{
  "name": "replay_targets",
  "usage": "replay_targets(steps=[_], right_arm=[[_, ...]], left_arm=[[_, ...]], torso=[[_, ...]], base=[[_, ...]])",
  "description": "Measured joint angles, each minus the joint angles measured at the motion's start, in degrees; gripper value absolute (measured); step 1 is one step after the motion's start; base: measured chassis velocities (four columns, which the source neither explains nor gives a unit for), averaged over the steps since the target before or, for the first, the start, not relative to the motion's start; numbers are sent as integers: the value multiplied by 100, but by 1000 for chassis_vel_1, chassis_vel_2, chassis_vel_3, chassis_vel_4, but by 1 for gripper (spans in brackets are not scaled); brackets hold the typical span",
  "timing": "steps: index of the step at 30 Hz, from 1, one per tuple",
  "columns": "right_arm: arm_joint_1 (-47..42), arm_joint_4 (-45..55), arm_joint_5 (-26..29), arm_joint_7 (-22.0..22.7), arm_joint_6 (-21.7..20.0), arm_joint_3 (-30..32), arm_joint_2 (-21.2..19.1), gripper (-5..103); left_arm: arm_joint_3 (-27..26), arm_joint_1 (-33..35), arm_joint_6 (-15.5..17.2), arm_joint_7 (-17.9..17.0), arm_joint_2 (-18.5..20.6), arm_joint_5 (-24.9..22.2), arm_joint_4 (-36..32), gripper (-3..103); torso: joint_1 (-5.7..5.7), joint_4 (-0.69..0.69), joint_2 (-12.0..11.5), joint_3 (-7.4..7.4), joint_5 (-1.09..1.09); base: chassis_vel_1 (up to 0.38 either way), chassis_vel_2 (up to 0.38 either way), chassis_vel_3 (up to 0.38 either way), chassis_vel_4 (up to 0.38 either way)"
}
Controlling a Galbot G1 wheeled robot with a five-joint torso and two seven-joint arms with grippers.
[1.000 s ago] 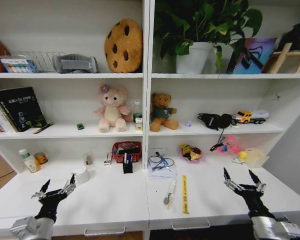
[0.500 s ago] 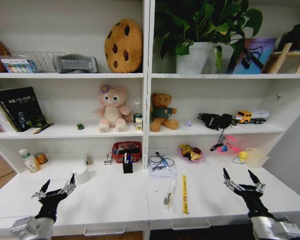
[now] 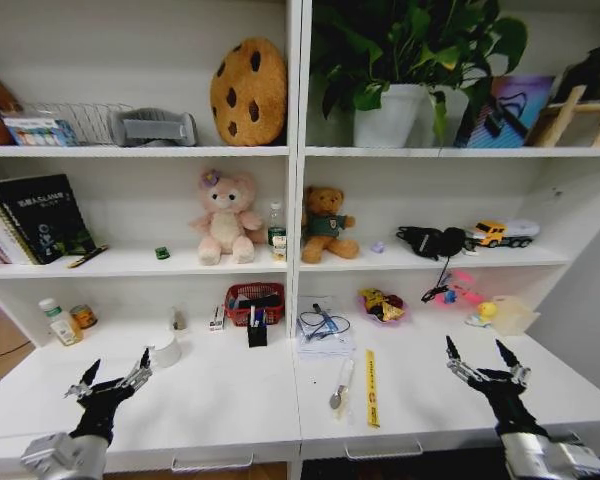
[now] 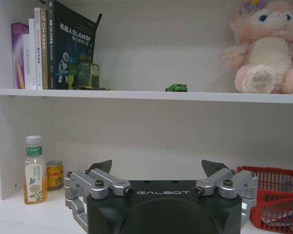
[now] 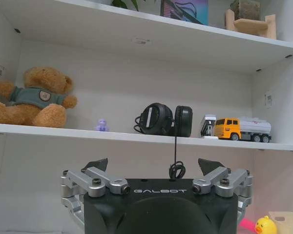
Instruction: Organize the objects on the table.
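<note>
**Head view: both pincers parked low, fingers spread, holding nothing**

Head view has the left pincer (image 3: 113,374) poking up at the near left edge of the tabletop (image 3: 220,400) and the right pincer (image 3: 483,358) mirrored at the near right edge. Both arms come in from below, wrists tilted so the fingers point up and away toward the shelves. Each pincer is released, tips wide apart, nothing between them. Both arms get cut off by the bottom of the picture.

The tiny green toy car (image 3: 161,253) sits on the middle shelf (image 3: 120,265), left bay, between the black book (image 3: 42,215) and the pink plush bear (image 3: 223,217). That puts it well above and beyond the left pincer, a bit to its right. From the left wrist view the car (image 4: 176,87) is small on the shelf edge, straight above the gap between the open fingers (image 4: 98,168).

On the tabletop near the middle there's a yellow strip (image 3: 370,388) and beside it something pale and slim (image 3: 340,385), maybe a pen, hard to say. The red basket (image 3: 253,301) holds stuff I can't make out.
</note>
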Motion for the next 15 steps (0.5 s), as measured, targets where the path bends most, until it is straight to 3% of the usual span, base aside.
replay_targets(steps=[15], right_arm=[[2, -1, 0, 0, -2, -2, -2, 100]], left_arm=[[-2, 1, -1, -1, 0, -1, 0, 100]], torso=[[0, 1, 0, 0, 1]], base=[[233, 234, -238, -235]])
